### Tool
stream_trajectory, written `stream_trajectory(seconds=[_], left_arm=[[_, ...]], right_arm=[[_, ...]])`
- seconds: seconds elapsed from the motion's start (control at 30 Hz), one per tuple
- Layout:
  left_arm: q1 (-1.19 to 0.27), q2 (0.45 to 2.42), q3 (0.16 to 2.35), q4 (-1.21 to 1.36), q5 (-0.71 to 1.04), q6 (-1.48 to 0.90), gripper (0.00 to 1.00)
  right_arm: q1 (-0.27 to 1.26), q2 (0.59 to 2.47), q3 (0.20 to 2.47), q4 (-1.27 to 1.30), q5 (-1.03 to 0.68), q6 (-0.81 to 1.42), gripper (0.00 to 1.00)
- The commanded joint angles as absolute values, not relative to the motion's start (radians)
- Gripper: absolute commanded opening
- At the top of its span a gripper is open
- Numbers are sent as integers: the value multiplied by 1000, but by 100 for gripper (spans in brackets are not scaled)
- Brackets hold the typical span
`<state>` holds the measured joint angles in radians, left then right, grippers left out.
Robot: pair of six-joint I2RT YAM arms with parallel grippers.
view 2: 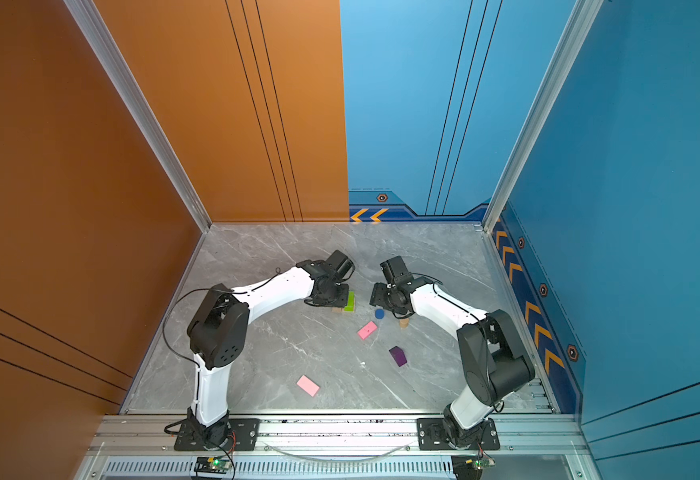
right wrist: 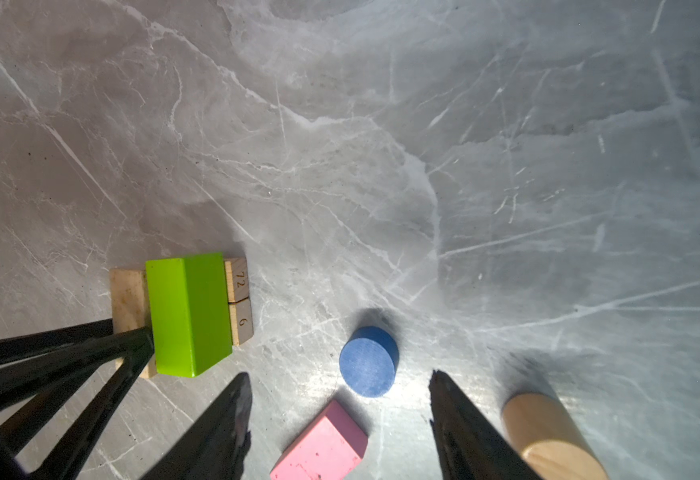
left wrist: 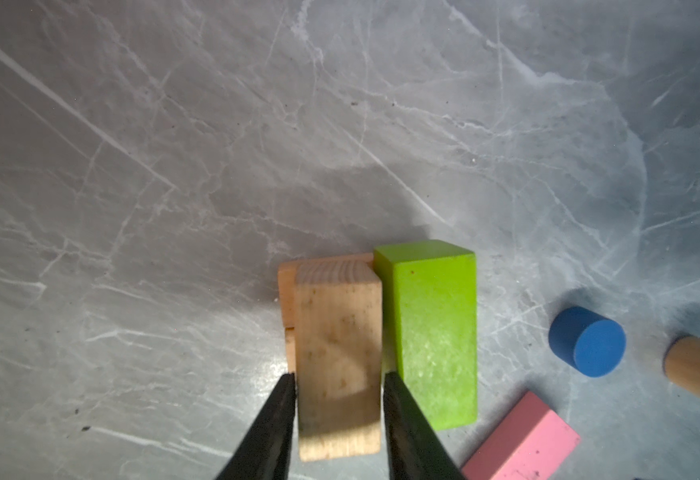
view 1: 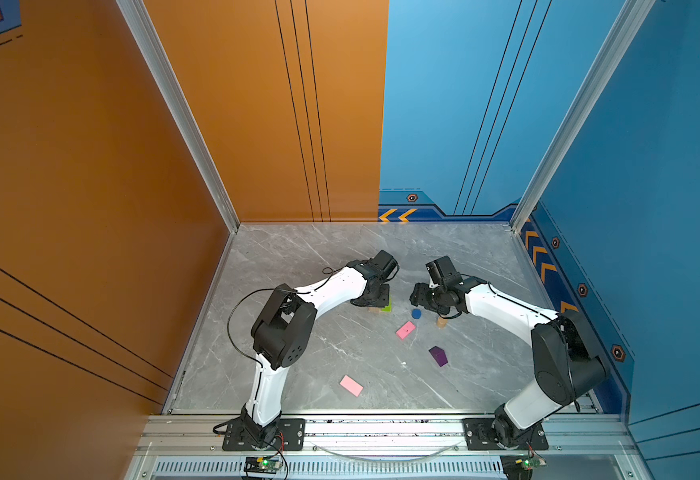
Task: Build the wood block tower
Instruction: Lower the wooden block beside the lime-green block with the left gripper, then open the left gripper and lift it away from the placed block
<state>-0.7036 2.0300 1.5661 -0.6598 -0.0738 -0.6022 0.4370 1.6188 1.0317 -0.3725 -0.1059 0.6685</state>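
The block tower (view 1: pixel 385 306) sits at the middle of the bench (view 1: pixel 298 257), with a tan bar (left wrist: pixel 338 332) and a green bar (left wrist: pixel 435 332) side by side on top. The left claw (left wrist: pixel 338 374) flanks the tan bar, whether gripping I cannot tell. The right claw (right wrist: pixel 338 373) gapes near the blue cylinder (right wrist: pixel 368 360).

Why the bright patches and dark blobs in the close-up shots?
Left wrist view: shadow band across the tan bar, glare on the table beside it. Right wrist view: glare beside the blue cylinder, plus its dark shadow. Both top views: even light.

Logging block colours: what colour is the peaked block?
The peaked block is purple, clearest in a top view.
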Motion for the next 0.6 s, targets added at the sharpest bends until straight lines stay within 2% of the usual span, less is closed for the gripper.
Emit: stream_trajectory(seconds=[0.0,0.17,0.3,0.57], left_arm=[[-715,2026,1592,-694,-80,-606,38],[-716,2003,1584,-698,-93,-603,39],[-721,1983,1581,-699,-104,-598,45],[-725,1949,1578,-706,-125,-592,47]], right_arm=[[430,1611,1018,-369,-115,649,69],[430,1606,1015,-370,-115,650,69],[430,1603,1012,-370,-115,652,69],[431,1595,1011,-372,-112,653,69]])
